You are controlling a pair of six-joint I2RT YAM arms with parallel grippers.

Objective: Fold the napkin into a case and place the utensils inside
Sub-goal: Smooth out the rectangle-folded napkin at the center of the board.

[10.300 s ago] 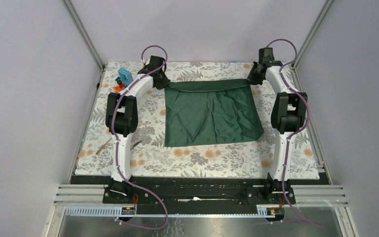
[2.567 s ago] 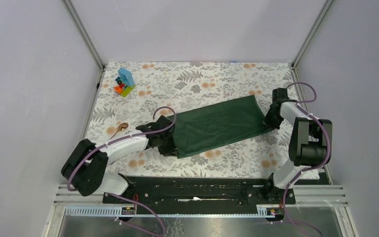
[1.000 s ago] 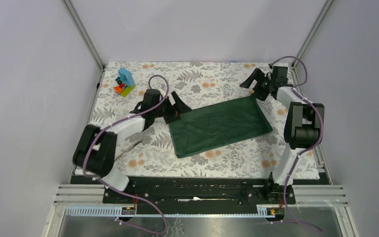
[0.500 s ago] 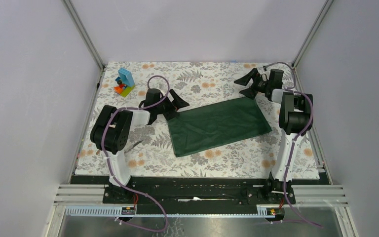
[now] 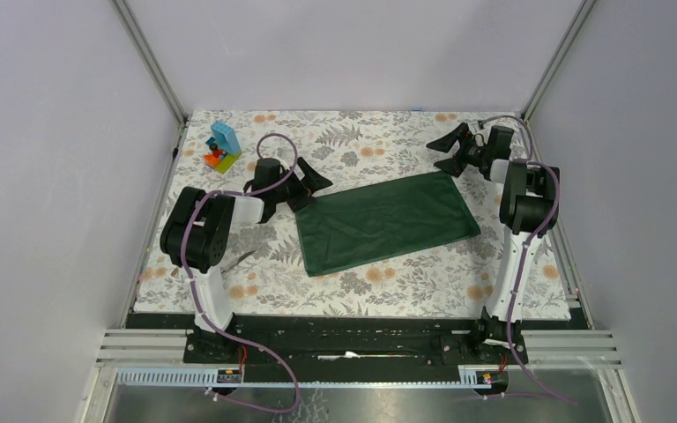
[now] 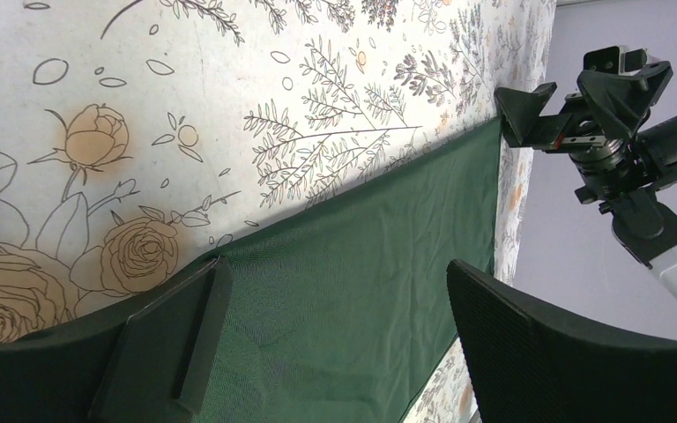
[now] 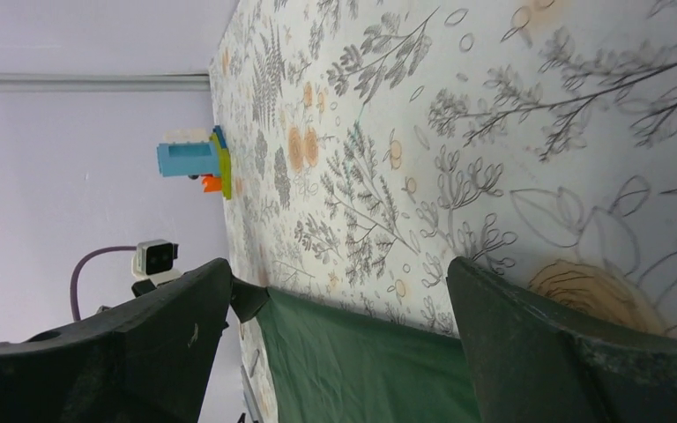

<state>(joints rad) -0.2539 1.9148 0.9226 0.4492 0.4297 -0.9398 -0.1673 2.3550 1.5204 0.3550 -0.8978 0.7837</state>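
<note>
Lilac-grey walls [image 5: 344, 53] are seen on three sides of the table, which is spread with a floral covering [image 5: 361, 141] of grey leaves and orange blooms. On the middle of it the dark green napkin [image 5: 386, 220] is laid flat as a slanted oblong, its right end farther from the arm bases than its left.

The left gripper [image 5: 316, 192] is held at the napkin's far-left corner with its fingers spread wide and nothing gripped. Only in its wrist view are the cloth's weave and faint creases made out between the fingers.

The right gripper [image 5: 438, 155] is held just beyond the far-right corner, likewise wide apart and empty. In its wrist view the napkin's far edge is seen low between the fingers.

A stack of toy blocks [image 5: 222, 147] is stood near the far-left corner, well apart from the cloth.

One slim utensil [image 5: 243, 257] is seen from above and in the right wrist view, beside the left arm.
</note>
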